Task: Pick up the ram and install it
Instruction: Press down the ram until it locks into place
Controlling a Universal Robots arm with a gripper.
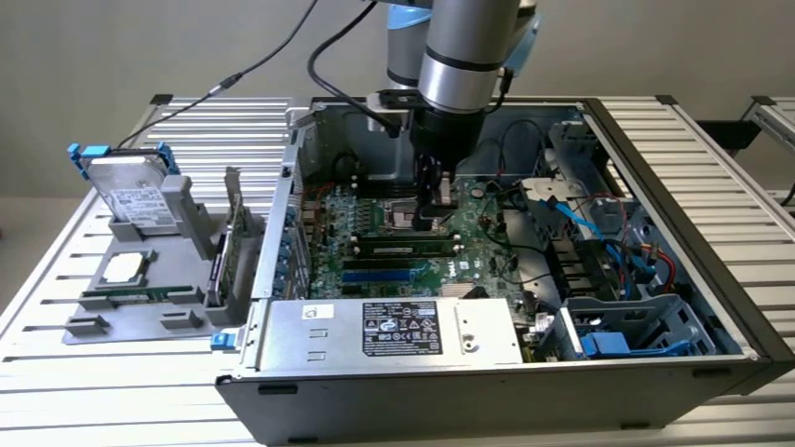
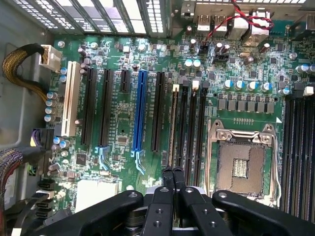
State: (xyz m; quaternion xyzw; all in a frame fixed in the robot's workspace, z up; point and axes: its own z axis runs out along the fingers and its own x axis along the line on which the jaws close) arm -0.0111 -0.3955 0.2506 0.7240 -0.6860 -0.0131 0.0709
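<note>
Gripper (image 2: 173, 173) is down inside the case (image 1: 695, 168), fingers pinched together right above the ram (image 1: 400, 249) that's already sitting in the motherboard (image 2: 123, 59) slot.

The green ram (image 1: 400, 249) sits seated lengthwise in a motherboard (image 1: 372, 223) slot.

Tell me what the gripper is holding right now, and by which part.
Nothing is held. The gripper is shut with nothing between its fingers, its tips over one end of the ram, which stands seated on the motherboard.
</note>
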